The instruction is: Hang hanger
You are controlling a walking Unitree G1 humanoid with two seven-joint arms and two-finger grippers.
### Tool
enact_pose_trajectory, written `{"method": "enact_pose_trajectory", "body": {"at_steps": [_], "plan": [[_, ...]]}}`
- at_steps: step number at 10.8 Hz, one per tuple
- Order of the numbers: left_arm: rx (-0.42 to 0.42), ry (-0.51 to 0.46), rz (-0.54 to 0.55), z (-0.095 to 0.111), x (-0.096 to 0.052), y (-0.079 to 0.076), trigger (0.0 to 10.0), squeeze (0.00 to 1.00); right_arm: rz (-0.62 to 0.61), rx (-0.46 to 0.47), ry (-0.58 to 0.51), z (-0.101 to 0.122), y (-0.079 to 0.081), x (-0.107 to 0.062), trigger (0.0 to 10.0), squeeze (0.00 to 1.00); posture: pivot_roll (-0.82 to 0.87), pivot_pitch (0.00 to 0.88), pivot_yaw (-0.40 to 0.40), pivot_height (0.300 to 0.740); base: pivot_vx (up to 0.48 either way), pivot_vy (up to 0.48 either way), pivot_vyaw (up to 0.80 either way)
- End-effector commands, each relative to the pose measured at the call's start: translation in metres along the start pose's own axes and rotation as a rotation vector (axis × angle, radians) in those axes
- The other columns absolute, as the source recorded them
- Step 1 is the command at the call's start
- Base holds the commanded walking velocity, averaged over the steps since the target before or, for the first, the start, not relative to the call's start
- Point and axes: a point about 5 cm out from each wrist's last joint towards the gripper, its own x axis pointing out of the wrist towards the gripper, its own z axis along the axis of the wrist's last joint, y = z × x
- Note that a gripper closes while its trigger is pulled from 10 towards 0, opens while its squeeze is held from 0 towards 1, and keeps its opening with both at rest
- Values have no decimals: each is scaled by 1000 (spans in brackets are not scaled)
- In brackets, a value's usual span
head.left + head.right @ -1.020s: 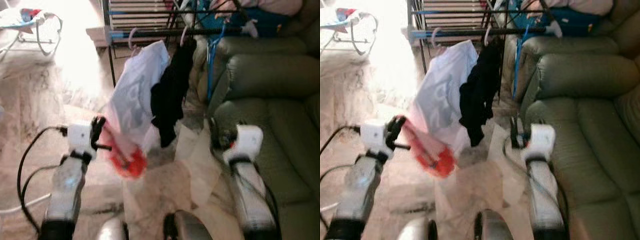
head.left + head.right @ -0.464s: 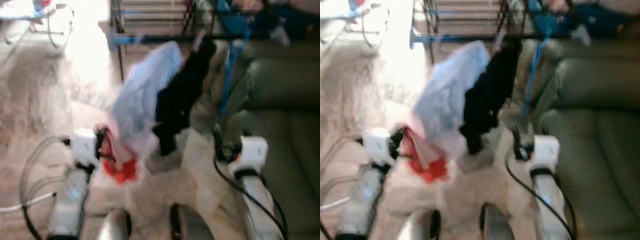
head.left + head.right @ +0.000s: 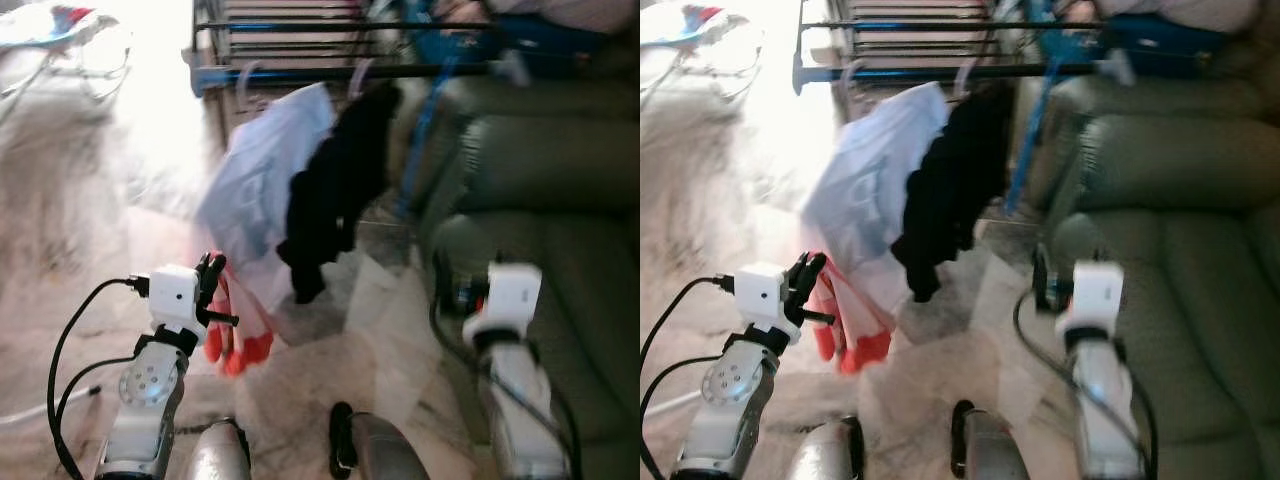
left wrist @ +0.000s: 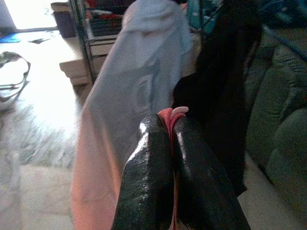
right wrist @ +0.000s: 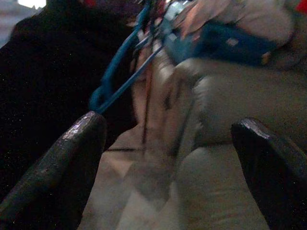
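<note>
My left gripper (image 3: 212, 290) is shut on the pink hanger (image 4: 173, 115), whose tip sticks out between the fingertips in the left wrist view. A pink and red garment (image 3: 235, 335) hangs from it just below the gripper. Ahead stands the drying rack, its dark rail (image 3: 300, 72) carrying a pale blue-white shirt (image 3: 260, 190) and a black garment (image 3: 335, 190) on hangers. The left gripper is low and in front of the shirt. My right gripper (image 3: 447, 290) is open and empty, held low beside the sofa.
A green sofa (image 3: 560, 200) fills the right side, with a blue hanger (image 3: 420, 130) and blue clothes at its far end. A baby bouncer (image 3: 60, 25) stands at the far left. A black cable loops beside my left arm.
The camera view has shifted only slightly. The red garment, swung out to the right before, now hangs straight down under the left gripper. Both grippers keep their states.
</note>
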Motion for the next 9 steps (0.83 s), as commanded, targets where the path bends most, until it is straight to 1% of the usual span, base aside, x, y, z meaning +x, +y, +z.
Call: {"method": "enact_pose_trajectory", "body": {"at_steps": [1,4,8,9], "plan": [[-10,-8,-12,4,0,-3,10000,0,-38,-15,19,-3,-11,0,10000,0,-20,214,-68,740,465,0,0],[-18,1,-12,4,0,-4,10000,0,-38,-23,15,0,-12,7,10000,0,-18,214,-70,740,430,0,0],[-23,11,-19,3,2,-6,10000,0,-28,-35,8,0,-12,11,10000,0,-20,215,-72,740,376,296,0],[-34,24,-21,2,3,-7,10000,0,-30,-19,1,1,-12,13,10000,0,-19,217,-74,740,304,371,0]]}}
